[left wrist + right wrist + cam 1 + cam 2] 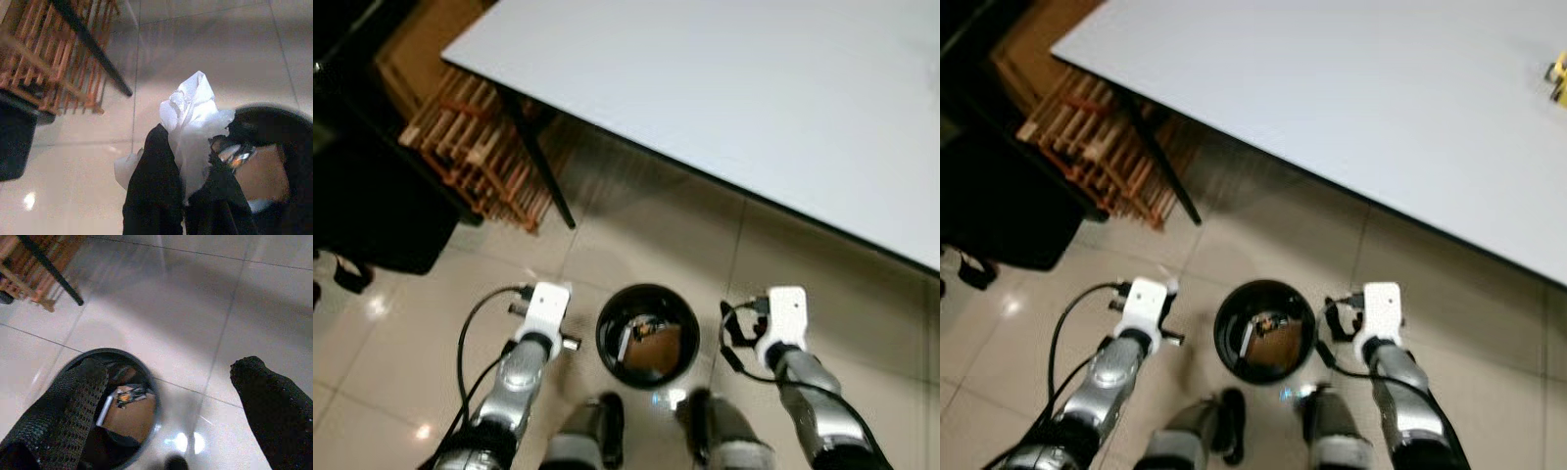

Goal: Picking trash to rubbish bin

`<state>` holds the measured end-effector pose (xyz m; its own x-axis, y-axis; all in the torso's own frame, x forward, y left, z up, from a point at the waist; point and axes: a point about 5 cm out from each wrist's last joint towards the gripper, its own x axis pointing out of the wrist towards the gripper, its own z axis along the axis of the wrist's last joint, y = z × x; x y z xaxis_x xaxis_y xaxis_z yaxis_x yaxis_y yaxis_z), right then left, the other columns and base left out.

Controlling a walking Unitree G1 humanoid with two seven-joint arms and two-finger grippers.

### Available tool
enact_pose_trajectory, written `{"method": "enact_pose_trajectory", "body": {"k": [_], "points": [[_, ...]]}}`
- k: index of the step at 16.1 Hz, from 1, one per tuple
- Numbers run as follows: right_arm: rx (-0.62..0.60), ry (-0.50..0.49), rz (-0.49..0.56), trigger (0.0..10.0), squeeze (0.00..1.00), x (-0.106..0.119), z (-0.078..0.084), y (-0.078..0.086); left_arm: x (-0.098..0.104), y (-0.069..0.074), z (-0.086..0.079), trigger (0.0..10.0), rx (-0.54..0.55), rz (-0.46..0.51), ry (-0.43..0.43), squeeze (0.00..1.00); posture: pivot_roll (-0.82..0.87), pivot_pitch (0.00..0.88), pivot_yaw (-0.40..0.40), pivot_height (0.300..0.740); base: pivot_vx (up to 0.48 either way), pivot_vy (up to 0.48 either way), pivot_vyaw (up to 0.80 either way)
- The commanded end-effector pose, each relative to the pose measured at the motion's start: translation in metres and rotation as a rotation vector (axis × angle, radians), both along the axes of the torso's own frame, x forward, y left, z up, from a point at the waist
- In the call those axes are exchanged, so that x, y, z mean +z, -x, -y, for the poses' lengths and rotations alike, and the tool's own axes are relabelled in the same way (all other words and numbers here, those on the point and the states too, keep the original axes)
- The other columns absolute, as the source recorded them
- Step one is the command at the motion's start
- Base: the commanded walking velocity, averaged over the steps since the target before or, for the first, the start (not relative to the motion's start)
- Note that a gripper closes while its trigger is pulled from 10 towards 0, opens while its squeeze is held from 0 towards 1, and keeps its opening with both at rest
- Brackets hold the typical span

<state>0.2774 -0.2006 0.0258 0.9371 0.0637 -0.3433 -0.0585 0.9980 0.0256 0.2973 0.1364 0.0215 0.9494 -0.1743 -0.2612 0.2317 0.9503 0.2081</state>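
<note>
A round black rubbish bin [609, 318] stands on the tiled floor between my two arms, with cardboard and scraps of trash [651, 343] inside. My left gripper [188, 147] is shut on a crumpled white tissue [193, 105], held just beside the bin's rim [274, 115] and above the floor. The left wrist [543, 311] hangs to the left of the bin. To the right of the bin [113, 351], my right gripper [171, 367] is open with nothing between its fingers. Its wrist [785, 315] sits to the right of the bin.
A large white table [754, 98] spans the area ahead, its black leg [540, 162] slanting to the floor. A wooden slatted rack [475, 147] and a black object [372, 206] stand at the left. A small yellow item [1557, 78] lies on the table's far right.
</note>
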Motion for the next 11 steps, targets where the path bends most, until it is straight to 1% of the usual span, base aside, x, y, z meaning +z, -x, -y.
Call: {"method": "enact_pose_trajectory", "body": {"k": [1,4,8,10,11], "points": [[-0.015,-0.006,-0.033,10.0,0.0,-0.011,0.002,0.009,-0.016,0.011,0.013,10.0,-0.073,-0.08,0.011,0.0,0.05,0.328,0.105,0.74,0.0,0.0,0.0],[-0.014,-0.01,-0.025,10.0,0.0,-0.01,0.001,0.007,-0.02,0.013,0.03,10.0,-0.14,-0.112,0.031,0.0,0.05,0.329,0.106,0.74,0.0,0.0,0.0],[0.004,-0.015,-0.028,10.0,0.0,-0.011,-0.003,0.007,-0.025,0.015,0.044,10.0,-0.178,-0.169,0.048,0.0,0.03,0.334,0.106,0.74,0.0,0.0,0.0],[0.028,-0.009,-0.038,10.0,0.0,-0.013,-0.006,0.008,-0.029,0.017,0.051,10.0,-0.221,-0.214,0.026,0.0,0.03,0.342,0.104,0.74,0.0,0.0,0.0],[0.036,-0.012,-0.039,10.0,0.0,-0.012,-0.007,0.008,-0.03,0.017,0.052,10.0,-0.217,-0.218,0.02,0.0,0.02,0.346,0.104,0.74,0.0,0.0,0.0]]}}
